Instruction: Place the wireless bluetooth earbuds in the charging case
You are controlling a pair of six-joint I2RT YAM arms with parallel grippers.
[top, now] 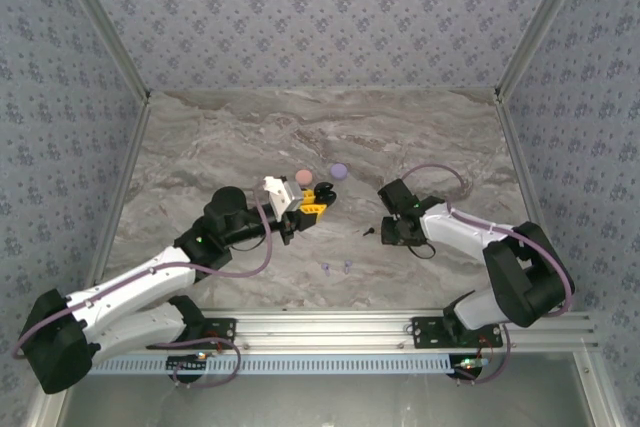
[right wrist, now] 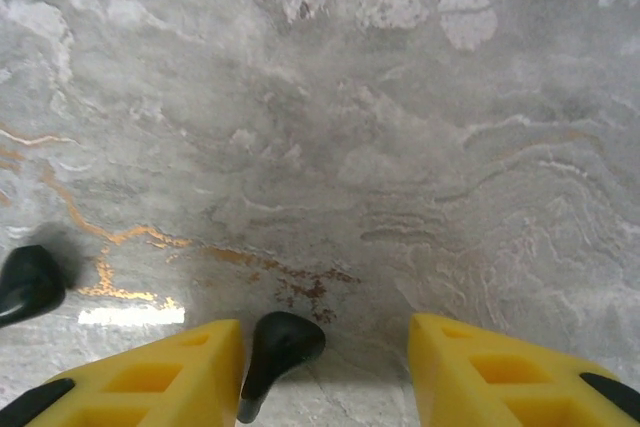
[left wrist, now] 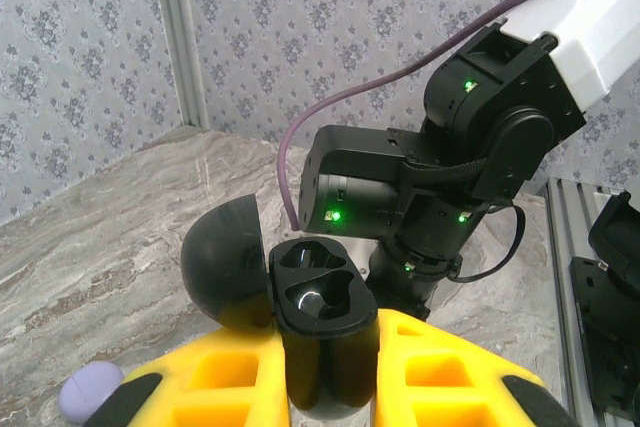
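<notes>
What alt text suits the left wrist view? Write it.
Yellow-fingered left gripper clamps an open black charging case, domed lid swung left, both wells seemingly empty. Behind it, the black and white right arm; a lavender round case on grey marble.

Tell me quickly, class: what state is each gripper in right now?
Left gripper: closed, holding the open black case.
Right gripper: open, holding nothing; a black earbud sits between the jaws.

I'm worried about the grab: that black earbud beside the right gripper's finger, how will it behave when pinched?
The black earbud looks glossy and rounded, so it may squirt out of the right gripper. It's tiny, probably light, and likely to skid on the smooth table if nudged.
</notes>
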